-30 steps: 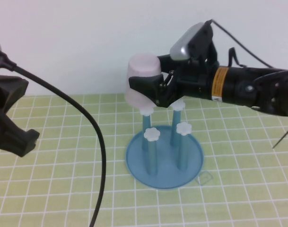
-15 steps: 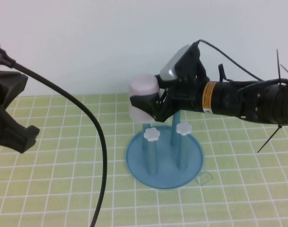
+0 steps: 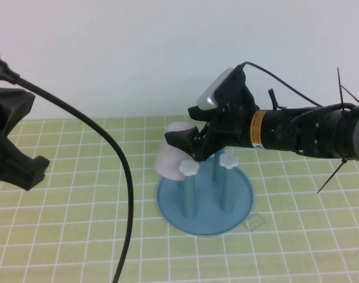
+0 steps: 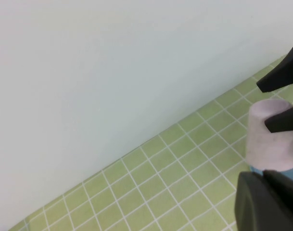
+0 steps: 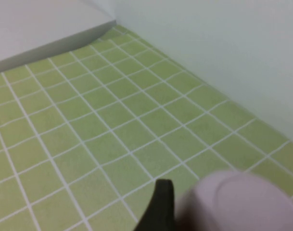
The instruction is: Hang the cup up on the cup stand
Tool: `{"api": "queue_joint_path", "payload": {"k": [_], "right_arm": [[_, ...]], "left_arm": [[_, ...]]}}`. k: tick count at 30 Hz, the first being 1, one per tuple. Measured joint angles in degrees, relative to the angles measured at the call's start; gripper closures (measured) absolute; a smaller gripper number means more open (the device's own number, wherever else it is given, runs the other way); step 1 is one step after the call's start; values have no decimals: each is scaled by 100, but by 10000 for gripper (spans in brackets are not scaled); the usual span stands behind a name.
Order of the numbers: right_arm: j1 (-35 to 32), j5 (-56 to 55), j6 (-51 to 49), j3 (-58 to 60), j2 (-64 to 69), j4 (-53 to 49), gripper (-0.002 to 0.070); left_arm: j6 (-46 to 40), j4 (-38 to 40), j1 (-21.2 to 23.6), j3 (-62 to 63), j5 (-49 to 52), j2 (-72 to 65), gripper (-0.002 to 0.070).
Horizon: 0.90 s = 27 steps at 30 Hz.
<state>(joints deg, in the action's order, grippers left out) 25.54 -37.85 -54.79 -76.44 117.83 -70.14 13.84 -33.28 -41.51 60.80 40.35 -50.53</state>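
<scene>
The pale pink cup (image 3: 169,156) sits upside down over the back-left post of the blue cup stand (image 3: 241,200), its rim low beside a white flower cap (image 3: 190,168). My right gripper (image 3: 182,125) reaches in from the right at the cup's upturned bottom, open, with one finger (image 3: 185,140) in front of the cup and the other behind it. In the left wrist view the cup (image 4: 271,139) stands between those two black fingers (image 4: 286,72), the far one clear of it. My left gripper (image 3: 20,171) hangs shut at the far left, away from the stand.
A thick black cable (image 3: 123,177) curves from the left arm down to the front edge. The green grid mat (image 3: 79,236) covers the table, and a white wall stands behind it. A second capped post (image 3: 228,160) rises just under the right arm.
The right gripper came down over the stand with the upside-down cup. The cup has dropped lower over the back-left post, and the jaws have stayed open around it.
</scene>
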Motion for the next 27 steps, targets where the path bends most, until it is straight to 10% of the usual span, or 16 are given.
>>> {"api": "queue_joint_path", "payload": {"k": [14,22,27], "right_arm": [[0,2,-417,0,-1125,-244,5],[0,-56,-1506,0,-2981,-1101,538],[0,-134,-2108,0,-3777,-2136,660]], "left_arm": [[-61,0,0,0,23,0,675],[-61,0,0,0,23,0,675],[-61,0,0,0,23,0,675]]}}
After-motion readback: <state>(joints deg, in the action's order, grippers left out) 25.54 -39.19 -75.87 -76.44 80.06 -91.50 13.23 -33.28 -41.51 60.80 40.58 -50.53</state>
